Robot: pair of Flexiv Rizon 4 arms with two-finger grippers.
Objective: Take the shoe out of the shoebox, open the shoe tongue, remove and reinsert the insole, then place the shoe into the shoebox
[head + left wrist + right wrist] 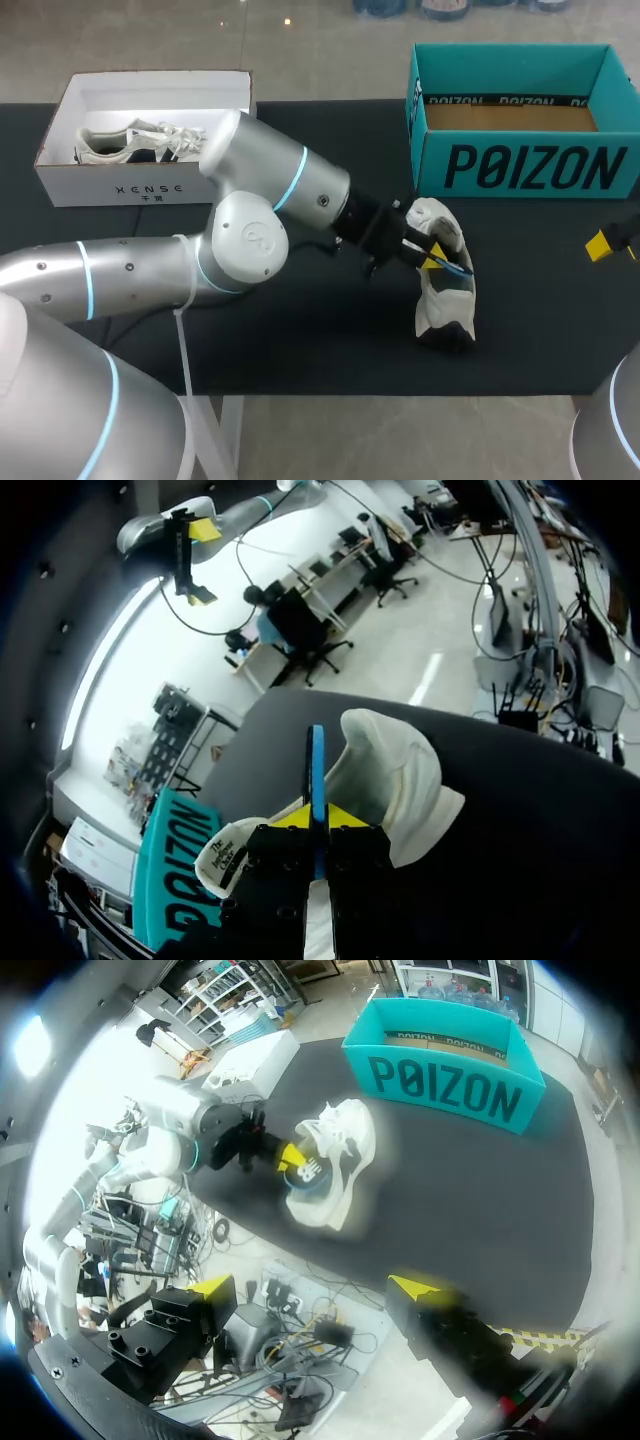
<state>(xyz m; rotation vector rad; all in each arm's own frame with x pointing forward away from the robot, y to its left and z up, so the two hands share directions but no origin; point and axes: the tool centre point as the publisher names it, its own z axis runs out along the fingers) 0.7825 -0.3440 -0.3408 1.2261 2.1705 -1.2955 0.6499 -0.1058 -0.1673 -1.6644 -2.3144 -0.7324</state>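
Left gripper [432, 260] is pinching the blue insole [317, 758] edge-on at the opening of the shoe [447, 295], which I'm judging gives a straight slide. Right gripper [315, 1287] is hanging spread, well apart.

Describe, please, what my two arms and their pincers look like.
The left arm and right arm are rounded silver-grey tubes with glowing light-blue rings at the joints; a white cable hangs by the left one. The left pincer and right pincer are black with yellow tips.
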